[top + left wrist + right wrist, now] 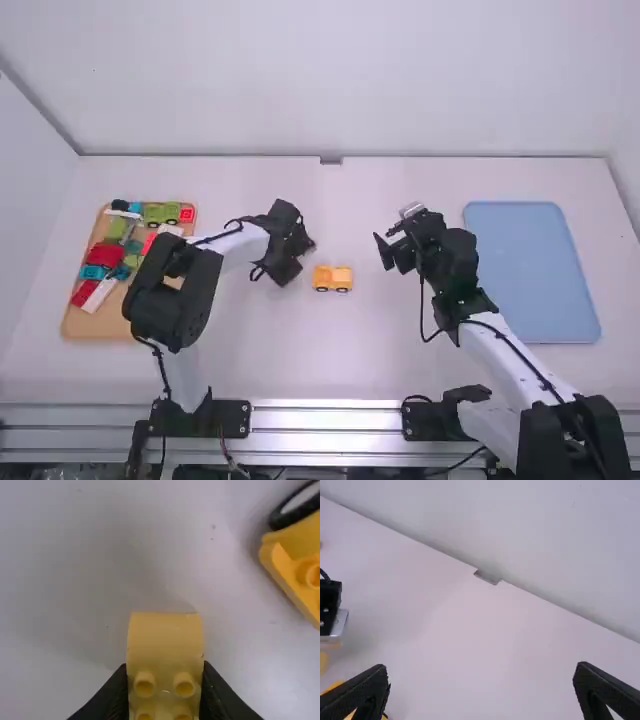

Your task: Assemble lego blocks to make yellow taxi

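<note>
In the high view, the left gripper (pixel 302 246) is over the table just left of the yellow wheeled car piece (pixel 333 279). The left wrist view has the left gripper (pixel 165 685) shut on a yellow block (pixel 165 642) with a rounded end and round studs; the car piece (pixel 292 562) lies apart from it, with a black wheel visible. Right of and beyond the car piece stands the right gripper (pixel 388 248). In the right wrist view the right gripper (pixel 480 680) is open, fingers wide apart with nothing between them; yellow parts (pixel 334 687) show at the lower left.
At the far left, a wooden tray (pixel 80 325) holds several red, green, blue and white blocks, partly behind the left arm. A blue tray (pixel 530 270) lies on the right side of the table, beside the right arm. A wall rises behind the table's back edge.
</note>
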